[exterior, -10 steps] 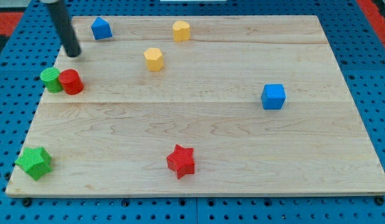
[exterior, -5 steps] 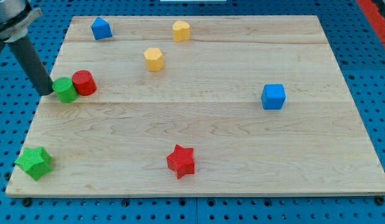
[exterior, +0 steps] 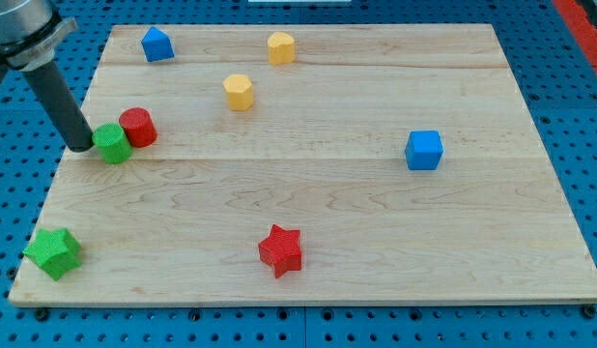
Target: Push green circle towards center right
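Note:
The green circle (exterior: 112, 143) is a short green cylinder at the board's left side. My tip (exterior: 81, 146) stands right against its left side. A red circle (exterior: 138, 127) touches the green circle at its upper right. The rod rises from the tip to the view's top left corner.
A green star (exterior: 53, 252) lies at the bottom left corner, a red star (exterior: 281, 250) at the bottom middle. A blue cube (exterior: 424, 150) sits at centre right. Two yellow blocks (exterior: 239, 92) (exterior: 281, 46) and a blue block (exterior: 156, 43) lie near the top. The wooden board (exterior: 337, 203) ends just left of my tip.
My tip came level across the board to the green circle's left side and pushed it to the right. The green and red circles both slid right together.

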`<state>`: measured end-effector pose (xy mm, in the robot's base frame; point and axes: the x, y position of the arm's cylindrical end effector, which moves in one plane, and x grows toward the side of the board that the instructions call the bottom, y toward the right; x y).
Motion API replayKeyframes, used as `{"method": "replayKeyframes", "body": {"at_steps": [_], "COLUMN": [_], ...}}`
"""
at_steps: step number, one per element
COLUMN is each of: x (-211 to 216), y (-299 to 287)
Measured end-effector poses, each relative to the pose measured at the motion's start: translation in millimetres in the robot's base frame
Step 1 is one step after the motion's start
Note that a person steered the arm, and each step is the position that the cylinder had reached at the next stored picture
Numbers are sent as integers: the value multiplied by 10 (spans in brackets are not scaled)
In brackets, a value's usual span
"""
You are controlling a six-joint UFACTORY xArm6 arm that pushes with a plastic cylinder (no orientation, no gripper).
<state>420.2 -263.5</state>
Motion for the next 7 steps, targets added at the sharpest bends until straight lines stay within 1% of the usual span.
{"method": "replayKeyframes", "body": {"at_steps": [2,3,4,6,7], "x": [101,247,321,-380,-477], "y": [622,539,1090,2716,3299]}}
